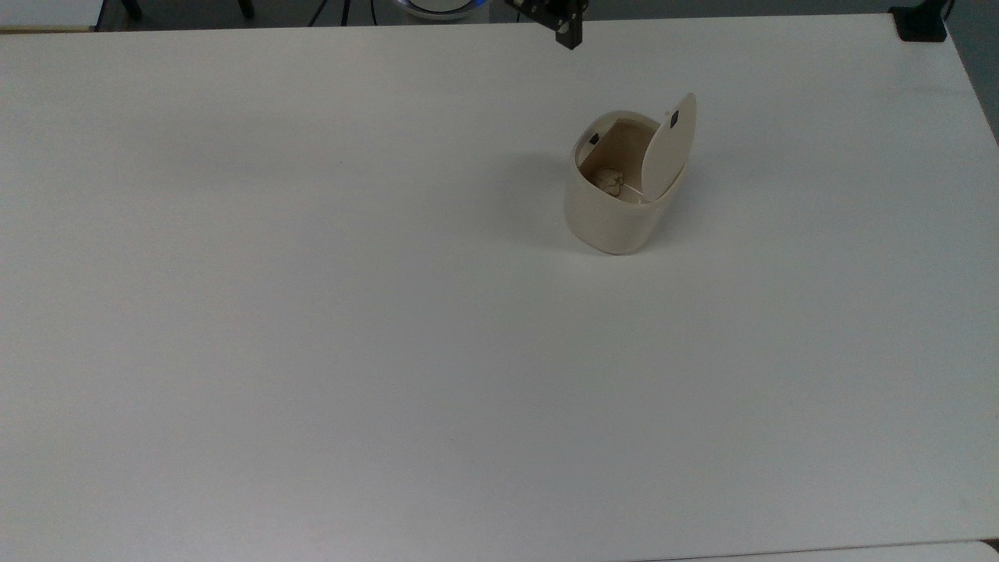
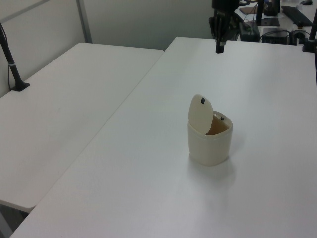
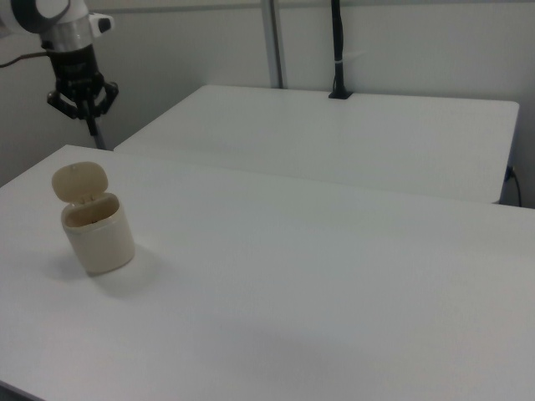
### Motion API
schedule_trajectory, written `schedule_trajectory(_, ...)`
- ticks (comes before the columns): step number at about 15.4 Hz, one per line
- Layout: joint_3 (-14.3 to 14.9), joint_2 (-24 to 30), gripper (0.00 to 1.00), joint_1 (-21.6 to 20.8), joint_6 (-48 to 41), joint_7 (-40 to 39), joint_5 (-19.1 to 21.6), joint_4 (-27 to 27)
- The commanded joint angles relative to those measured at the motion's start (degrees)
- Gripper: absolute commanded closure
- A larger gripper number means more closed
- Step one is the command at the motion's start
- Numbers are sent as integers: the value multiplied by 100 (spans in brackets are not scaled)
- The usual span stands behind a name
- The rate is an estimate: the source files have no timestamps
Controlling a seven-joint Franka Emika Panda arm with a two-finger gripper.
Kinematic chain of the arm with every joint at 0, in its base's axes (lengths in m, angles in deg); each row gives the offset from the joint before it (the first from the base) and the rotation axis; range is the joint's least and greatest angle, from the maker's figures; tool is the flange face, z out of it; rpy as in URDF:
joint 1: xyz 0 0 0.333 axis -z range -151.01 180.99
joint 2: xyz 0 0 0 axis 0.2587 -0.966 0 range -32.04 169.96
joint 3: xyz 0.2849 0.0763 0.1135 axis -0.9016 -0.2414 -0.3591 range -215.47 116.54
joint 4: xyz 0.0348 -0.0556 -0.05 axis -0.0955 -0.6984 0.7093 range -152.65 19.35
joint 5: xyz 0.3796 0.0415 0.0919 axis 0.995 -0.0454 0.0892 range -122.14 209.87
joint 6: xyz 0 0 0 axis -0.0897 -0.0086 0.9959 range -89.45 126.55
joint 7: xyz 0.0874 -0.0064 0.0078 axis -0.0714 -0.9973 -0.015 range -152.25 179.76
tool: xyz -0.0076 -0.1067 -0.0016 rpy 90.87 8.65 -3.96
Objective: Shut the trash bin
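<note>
Black gripper [image 1: 568, 35] hangs high above the table's [image 1: 312, 312] far edge, well apart from the trash bin [image 1: 616, 211].
The gripper is clenched; it carries nothing. Bin stands on the table, lid [image 1: 670, 147] upright, crumpled scrap [image 1: 609, 180] inside. Closing not yet begun: approach and lid push remain.

A white table [image 1: 312, 312] spans the scene; a second white table [image 2: 59, 109] adjoins it, with what seems a black clamp post [image 2: 12, 69].
</note>
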Motion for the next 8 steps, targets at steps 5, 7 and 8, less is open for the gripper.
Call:
schedule_trajectory(5, 79, -478, 100, -689, 746, 52, 57, 91)
schedule_trajectory(7, 79, -558, 100, -804, 912, 141, 48, 82)
schedule_trajectory(8, 79, -662, 100, -830, 983, 184, 48, 82)
